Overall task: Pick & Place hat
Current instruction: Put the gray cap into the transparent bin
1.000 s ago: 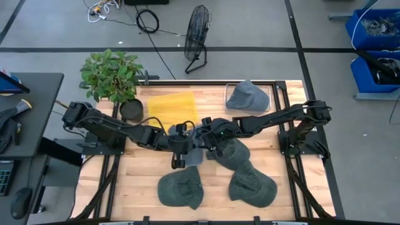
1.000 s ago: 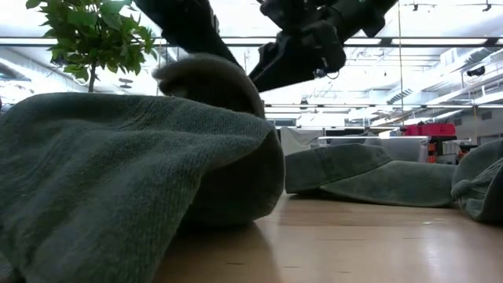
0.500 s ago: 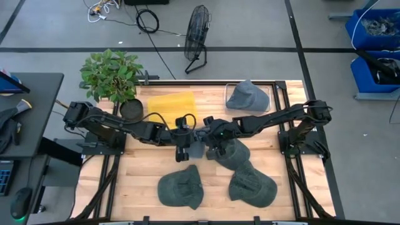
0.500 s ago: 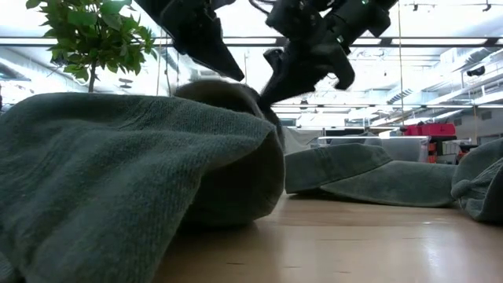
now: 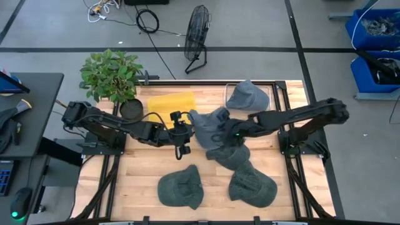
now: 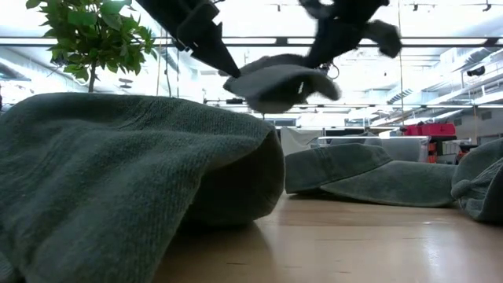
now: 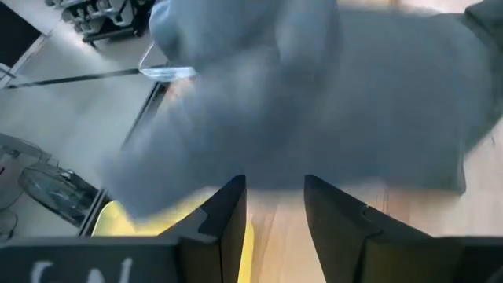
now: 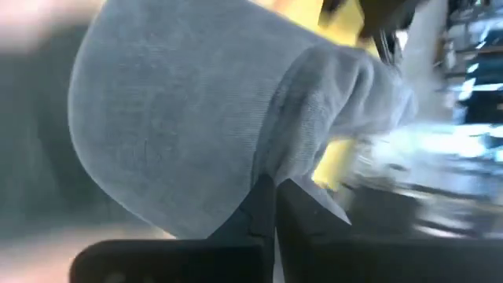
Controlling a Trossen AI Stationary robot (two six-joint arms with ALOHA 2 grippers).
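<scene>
Hat (image 5: 211,122) hangs lifted above mid-table, pinched in right jaws (image 5: 226,130); left jaws (image 5: 181,149) apparently open, empty.

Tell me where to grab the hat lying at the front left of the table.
Pinch the front-left hat at its soft crown edge, coming straight down from above: it lies flat and slumped, apart from its neighbours. The open left hand is nearer; the right hand is shut on the lifted hat.
</scene>
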